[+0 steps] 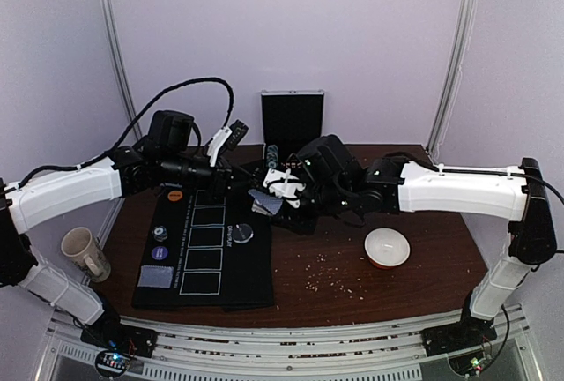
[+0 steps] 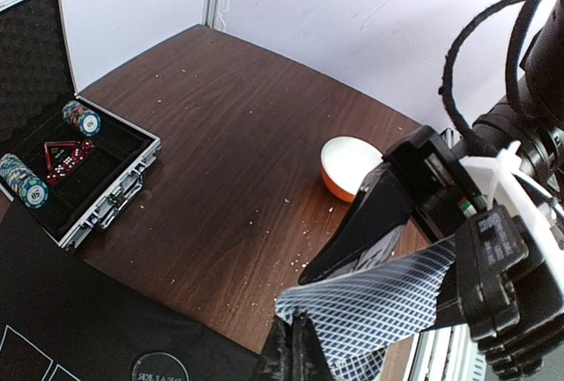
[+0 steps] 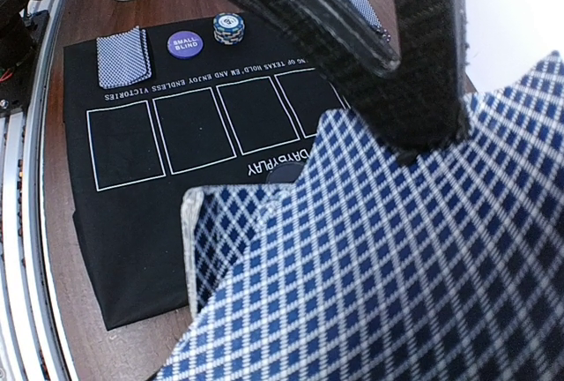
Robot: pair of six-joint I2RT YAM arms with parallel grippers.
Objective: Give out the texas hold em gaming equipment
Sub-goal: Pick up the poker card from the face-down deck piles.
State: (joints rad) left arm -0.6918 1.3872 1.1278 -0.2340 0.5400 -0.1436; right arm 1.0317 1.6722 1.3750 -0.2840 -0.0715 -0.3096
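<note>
Deck (image 1: 264, 202): one, held in the air over the far right edge of the mat (image 1: 225, 288), between the two arms. Backs show a blue-and-white diamond lattice. No faces are showing.
Right gripper (image 1: 280, 191): clamped on the deck, one dark finger lying across the top card.
Loose card (image 2: 379, 297): one, fanned out of the deck. Left gripper (image 2: 293, 346): closed on its lower corner.

On the mat:
- Card piles: two, both face-down. One (image 3: 122, 56) sits at a near corner and the other (image 3: 366, 11) at the far end.
- Purple button (image 3: 185, 44): one, marked SMALL BLIND.
- Chip stack (image 3: 227, 28): one, short and white-rimmed, just beside the purple button.
- Orange button (image 1: 174, 194): one.
- Dealer button (image 1: 242, 234): one, dark, beside the row of outlined boxes. At least four boxes can be counted.

Beyond the mat:
- Case (image 2: 106, 191): open at the back of the table (image 1: 370, 297). It holds two chip stacks (image 2: 81, 118) and red dice (image 2: 66, 156).
- Bowl (image 1: 387, 247): one, on the right.
- Mug (image 1: 84, 251): one, off the left edge.
- Crumbs (image 1: 322, 280): scattered on the wood.
</note>
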